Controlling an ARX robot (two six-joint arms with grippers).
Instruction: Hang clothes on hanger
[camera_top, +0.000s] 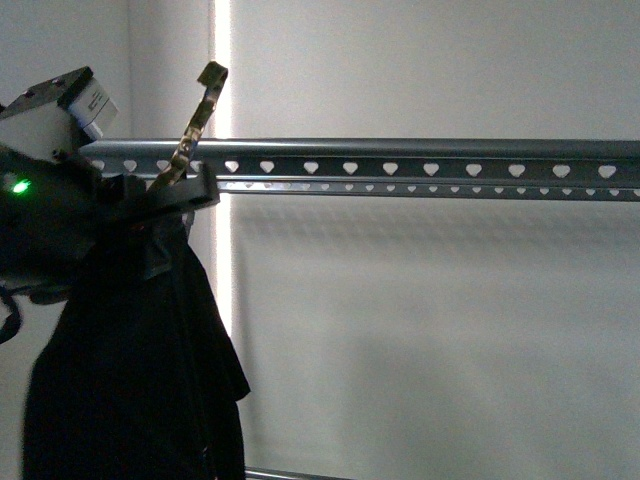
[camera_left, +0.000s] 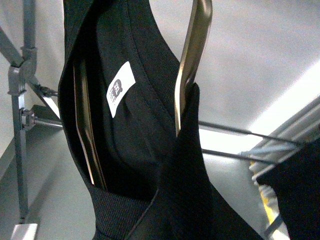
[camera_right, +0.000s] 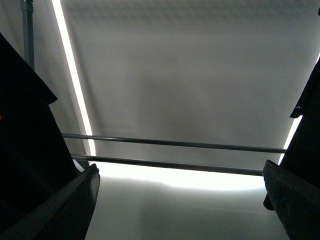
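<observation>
Shirt (camera_top: 130, 380): black; hung in folds at the far left of the front view, beneath the left claw and below the rail, clear of the floor line.
Shirt, neck: seen close in the left wrist view (camera_left: 135, 150); ribbed collar gaped open, a white label (camera_left: 121, 87) with small dark print sewn inside the back of it.
Coat hanger (camera_top: 200, 115): bronze-coloured metal; its hook stood tilted out of the shirt's neck, the tip above the top rail. Whether it touched the rail could not be told.
Coat hanger, left wrist view (camera_left: 192, 60): flat metal strip rose from the collar; a second strip ran down inside the shirt.
Rack (camera_top: 400, 158): grey metal; long rail ran level across the front view, punched with a row of heart-shaped holes, a second such rail just behind and below it.
Rack, other views: an upright with crossed struts beside the shirt (camera_left: 20, 125); two thin level rods (camera_right: 175, 143) beyond the right claw.
Left claw (camera_top: 165, 195): clenched on the shirt at its top, at the foot of the hook; the jaws were half lost in dark cloth.
Left arm: a green light (camera_top: 20, 186) glowed on its body.
Right claw (camera_right: 180, 172): released; both fingers (camera_right: 55, 210) stood wide apart with nothing between them.
Dark cloth (camera_right: 25, 150): filled both side edges of the right wrist view.
Blind (camera_top: 450, 330): pale, behind the rack, with a bright vertical strip (camera_top: 221, 70).
</observation>
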